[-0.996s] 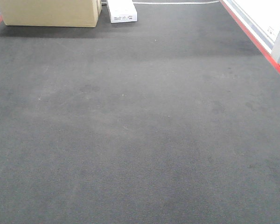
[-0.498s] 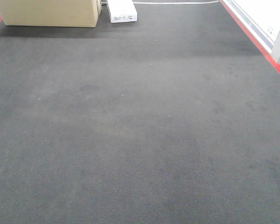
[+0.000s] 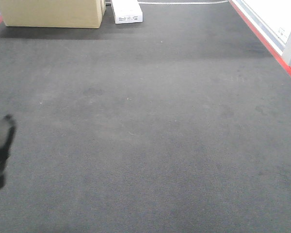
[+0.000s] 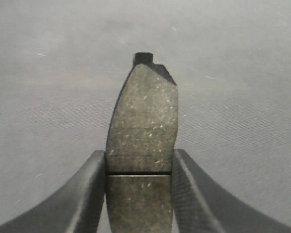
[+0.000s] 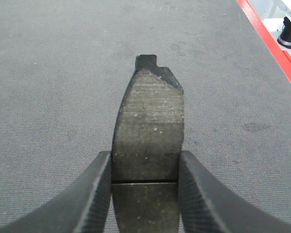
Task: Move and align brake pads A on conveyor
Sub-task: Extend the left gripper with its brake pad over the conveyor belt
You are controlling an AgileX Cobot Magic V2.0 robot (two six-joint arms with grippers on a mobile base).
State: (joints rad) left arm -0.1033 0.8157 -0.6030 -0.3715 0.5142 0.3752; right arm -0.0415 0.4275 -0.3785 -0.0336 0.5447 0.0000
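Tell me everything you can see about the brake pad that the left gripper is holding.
The brake pad in the left gripper is a flat, slightly curved oblong, matte grey-brown with pale flecks. A thin groove crosses it where it is gripped; a darker notched tab caps its far end. Black ribbed fingers pinch its long edges, holding it out over the conveyor.
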